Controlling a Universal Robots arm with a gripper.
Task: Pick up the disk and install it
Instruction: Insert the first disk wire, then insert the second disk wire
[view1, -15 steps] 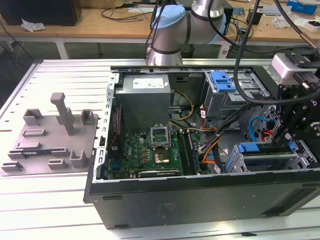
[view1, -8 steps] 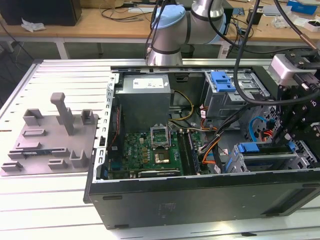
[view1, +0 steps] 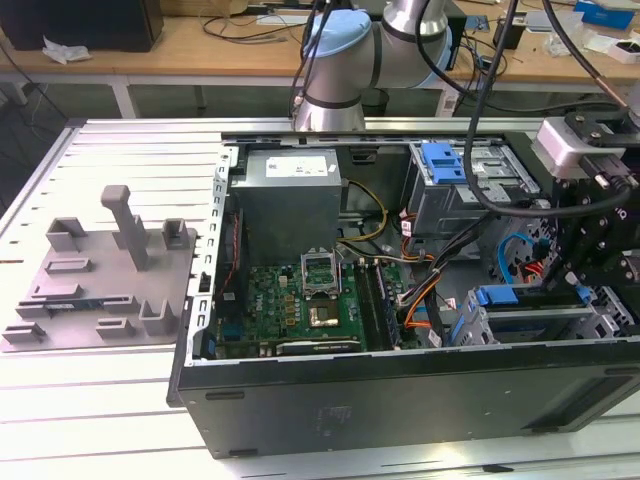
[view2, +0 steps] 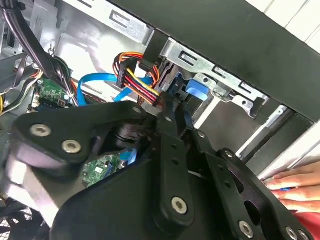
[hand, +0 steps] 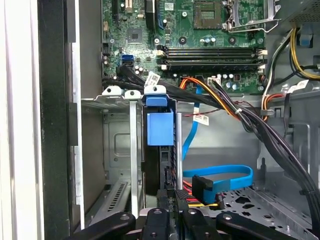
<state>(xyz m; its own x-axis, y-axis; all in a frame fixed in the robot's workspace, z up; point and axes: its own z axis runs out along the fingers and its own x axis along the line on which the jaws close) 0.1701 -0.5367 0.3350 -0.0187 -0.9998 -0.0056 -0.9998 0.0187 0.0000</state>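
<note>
Exterior view has the arm reaching over an open computer case (view1: 400, 400) lying on its side on the slatted metal surface (view1: 120, 170), with the claw (view1: 590, 275) down inside the drive end of the case, at the exterior view's right. The disk (hand: 160, 150) sits on edge in the grey metal drive cage (hand: 117, 150) right ahead of the claw; in the first wrist view you can see its blue carrier tab facing up out of the slot, and the black claw (hand: 175, 212) fingers look pinched together on the disk's near edge, though the contact itself is partly hidden. A blue flat cable (hand: 225, 177) and a bundle of red, yellow and black wires (view2: 137, 75) run just beside the claw. Further out from the claw is the green motherboard (view1: 290, 305), and beyond that the big grey power supply box (view1: 290, 195). In the second wrist view a person's hand (view2: 295, 185) rests near the case edge, just beside the claw body.
</note>
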